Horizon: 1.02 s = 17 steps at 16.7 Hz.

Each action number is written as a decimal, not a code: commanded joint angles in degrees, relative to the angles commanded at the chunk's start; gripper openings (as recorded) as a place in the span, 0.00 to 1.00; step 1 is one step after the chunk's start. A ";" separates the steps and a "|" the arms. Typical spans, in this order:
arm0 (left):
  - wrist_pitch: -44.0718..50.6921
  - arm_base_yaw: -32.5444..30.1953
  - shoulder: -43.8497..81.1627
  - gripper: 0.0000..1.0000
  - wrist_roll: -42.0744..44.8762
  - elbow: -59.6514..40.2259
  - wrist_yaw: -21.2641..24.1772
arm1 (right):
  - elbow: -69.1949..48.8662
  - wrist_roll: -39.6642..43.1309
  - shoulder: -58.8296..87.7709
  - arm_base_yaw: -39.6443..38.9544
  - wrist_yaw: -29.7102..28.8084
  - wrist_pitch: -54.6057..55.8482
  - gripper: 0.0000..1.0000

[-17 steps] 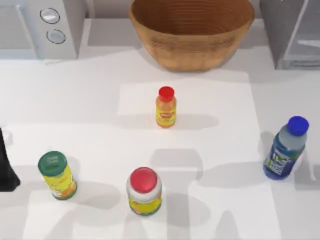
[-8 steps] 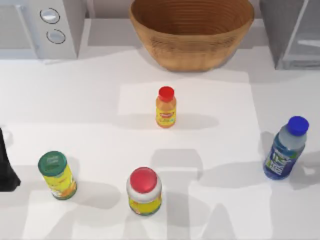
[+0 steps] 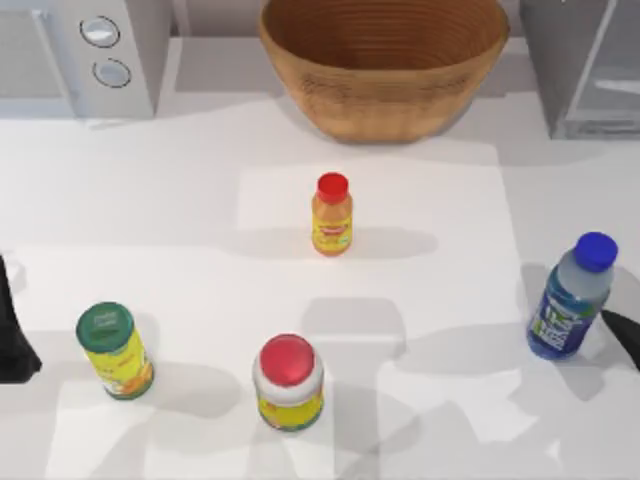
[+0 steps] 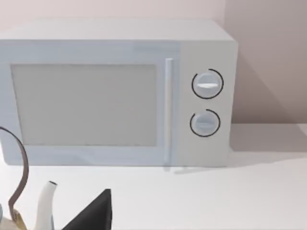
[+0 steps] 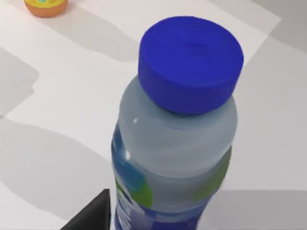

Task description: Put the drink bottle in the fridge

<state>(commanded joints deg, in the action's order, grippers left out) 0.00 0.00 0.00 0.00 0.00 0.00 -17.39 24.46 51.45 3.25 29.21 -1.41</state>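
Note:
The drink bottle [image 3: 568, 300], pale with a blue cap and blue label, stands upright near the table's right edge. In the right wrist view it looms close, with its blue cap [image 5: 191, 62] in the middle. My right gripper [image 3: 625, 335] shows as a dark sliver at the right edge, just right of the bottle's base and apart from it. The fridge [image 3: 585, 65] is the dark-grey cabinet at the back right. My left arm [image 3: 10, 335] sits parked at the left edge.
A wicker basket [image 3: 385, 65] stands at the back centre, and a microwave with two dials [image 3: 85, 55] at the back left. A small orange bottle [image 3: 332, 215] is mid-table, with a red-lidded jar [image 3: 289, 382] and a green-lidded can [image 3: 115, 350] in front.
A dark tip of my right gripper has come into the top view at the right edge beside the bottle, and its shadows have shifted. The bottle and left arm have not moved.

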 joint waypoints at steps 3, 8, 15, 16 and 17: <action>0.00 0.00 0.00 1.00 0.00 0.00 0.00 | -2.34 5.20 8.56 0.36 5.30 -0.54 1.00; 0.00 0.00 0.00 1.00 0.00 0.00 0.00 | -3.27 8.26 13.11 0.64 8.16 -0.91 1.00; 0.00 0.00 0.00 1.00 0.00 0.00 0.00 | -3.62 6.42 16.88 -1.43 6.76 3.34 1.00; 0.00 0.00 0.00 1.00 0.00 0.00 0.00 | -3.71 5.55 18.94 -2.38 6.07 5.91 1.00; 0.00 0.00 0.00 1.00 0.00 0.00 0.00 | -3.72 4.56 21.26 -3.45 5.27 8.95 1.00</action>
<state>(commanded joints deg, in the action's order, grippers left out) 0.00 0.00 0.00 0.00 0.00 0.00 -21.11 29.01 72.72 -0.20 34.48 7.54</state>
